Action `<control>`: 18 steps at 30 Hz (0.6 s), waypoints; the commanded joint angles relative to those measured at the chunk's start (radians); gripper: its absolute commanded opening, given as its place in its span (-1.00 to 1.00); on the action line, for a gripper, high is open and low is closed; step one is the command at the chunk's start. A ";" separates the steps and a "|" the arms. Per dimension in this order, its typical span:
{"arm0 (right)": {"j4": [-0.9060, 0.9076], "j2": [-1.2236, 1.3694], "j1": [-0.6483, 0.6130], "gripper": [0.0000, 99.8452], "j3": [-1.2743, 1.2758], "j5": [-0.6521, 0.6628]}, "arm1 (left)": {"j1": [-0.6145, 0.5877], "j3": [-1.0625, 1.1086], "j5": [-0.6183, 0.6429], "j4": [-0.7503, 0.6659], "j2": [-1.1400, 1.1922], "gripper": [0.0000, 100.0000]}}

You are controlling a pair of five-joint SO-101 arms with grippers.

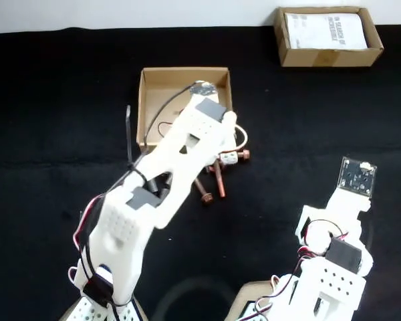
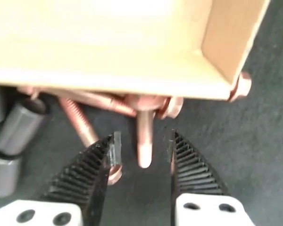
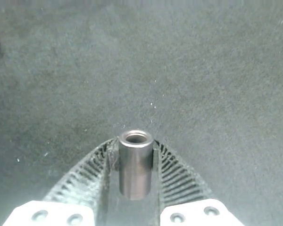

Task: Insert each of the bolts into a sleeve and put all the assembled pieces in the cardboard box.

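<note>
My left gripper is open just outside the cardboard box, and a copper bolt lies between its toothed fingers with its shank pointing at the wrist. More copper bolts lie along the box wall, and grey sleeves rest beside them. From above, the left arm stretches to the box, and bolts lie on the black mat by its near corner. My right gripper is shut on an upright grey sleeve over bare mat. The right arm stands at the lower right.
A second cardboard box with a printed sheet in it sits at the back right corner. Black mat covers the table between the arms and that box. A bolt head pokes out past the near box's corner.
</note>
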 commanded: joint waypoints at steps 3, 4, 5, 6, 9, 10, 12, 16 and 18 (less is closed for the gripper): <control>-0.013 -0.022 0.018 -0.98 -0.004 0.006 | -0.008 -0.119 0.005 0.031 0.074 -0.66; -0.013 -0.022 0.018 -0.98 -0.004 0.006 | -0.016 -0.128 0.005 0.031 0.088 -0.66; -0.013 -0.022 0.018 -0.98 -0.004 0.006 | -0.022 -0.140 0.005 0.031 0.104 -0.66; -0.013 -0.022 0.018 -0.98 -0.004 0.006 | -0.025 -0.151 0.006 0.031 0.116 -0.66; -0.013 -0.022 0.018 -0.98 -0.001 0.003 | -0.041 -0.174 0.003 0.031 0.140 -0.67; -0.013 -0.022 0.018 -0.98 -0.001 0.003 | -0.041 -0.179 0.002 0.031 0.142 -0.71; -0.013 -0.022 0.018 -0.98 -0.001 0.003 | -0.041 -0.182 0.000 0.041 0.140 -0.88; -0.013 -0.021 0.013 -0.98 0.001 0.003 | -0.021 -0.223 -0.063 0.109 0.116 -0.98; -0.013 -0.021 0.012 -0.98 0.001 0.002 | -0.012 -0.255 -0.072 0.149 0.097 -0.98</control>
